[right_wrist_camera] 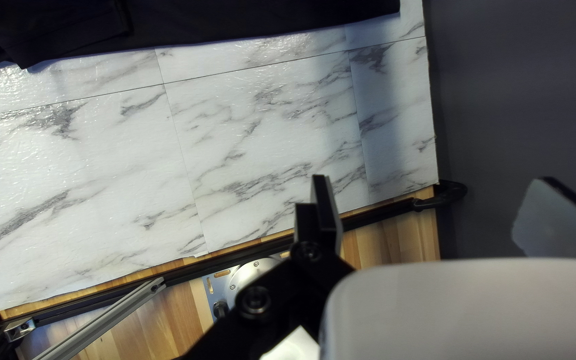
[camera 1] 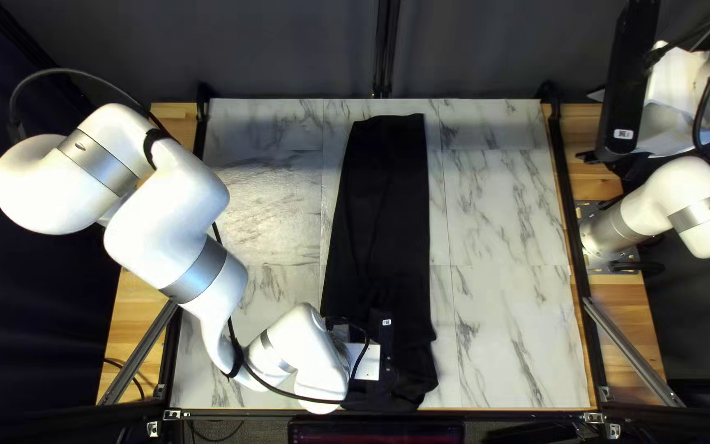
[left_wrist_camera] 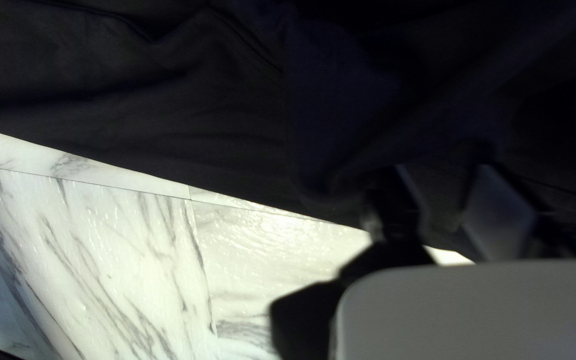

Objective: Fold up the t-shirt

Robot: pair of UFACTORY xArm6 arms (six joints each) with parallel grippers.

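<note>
Cloth (camera 1: 384,214) lay black and narrow down the middle of the marbled tabletop (camera 1: 503,329), from near its far edge to its near edge. That was the t-shirt, fairly smooth along its far stretch and rumpled at its near end, where my left gripper (camera 1: 385,353) sat over it. In my left wrist view dark creases filled the space ahead of that gripper (left_wrist_camera: 445,190), and one fold bulged just beside it. On that same side a wedge of marbled surface showed past the t-shirt's edge. Whether I had closed on fabric there or was open, I could not tell.

My right gripper (camera 1: 590,125) hung at the right of the top left view, well apart from the t-shirt. Its two fingers (right_wrist_camera: 326,207) stood wide apart, and I felt nothing between them. One crossed in front of the black rail (right_wrist_camera: 381,215) along the tabletop's side; the other was set against the dark curtain (right_wrist_camera: 515,87). Beyond the first finger stretched the marbled surface, and the t-shirt lay across it farther out, a folded-over layer showing on top. Wooden board (right_wrist_camera: 408,230) ran under the rail between my fingers, and a grey metal strut (right_wrist_camera: 111,320) slanted off beyond the black links.
</note>
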